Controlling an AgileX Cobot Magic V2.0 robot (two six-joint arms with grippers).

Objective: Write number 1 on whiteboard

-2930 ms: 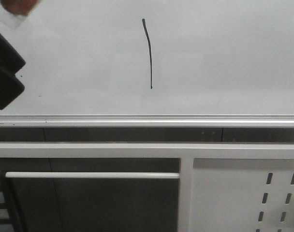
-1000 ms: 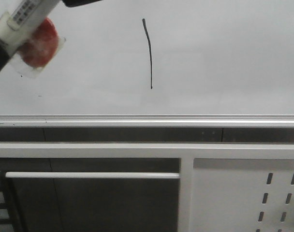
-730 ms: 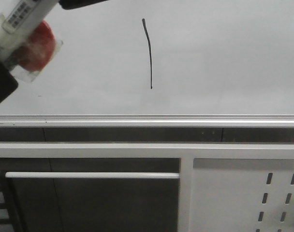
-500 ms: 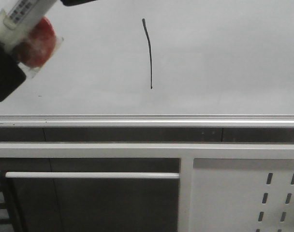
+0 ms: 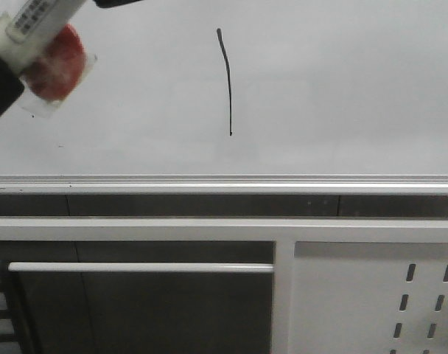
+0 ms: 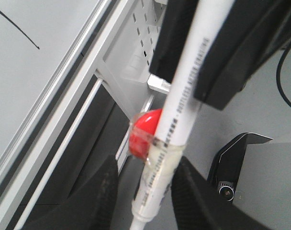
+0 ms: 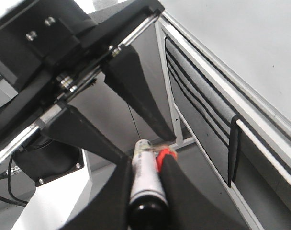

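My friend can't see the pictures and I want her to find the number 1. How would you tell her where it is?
Start with the big, flat, glossy pale grey-white whiteboard that fills the upper half of the front view, above its silver bottom rail. A little left of the board's middle runs the number 1, a thin black marker stroke. It is long, upright and slightly curved, unlike the tiny dark specks far to its left.
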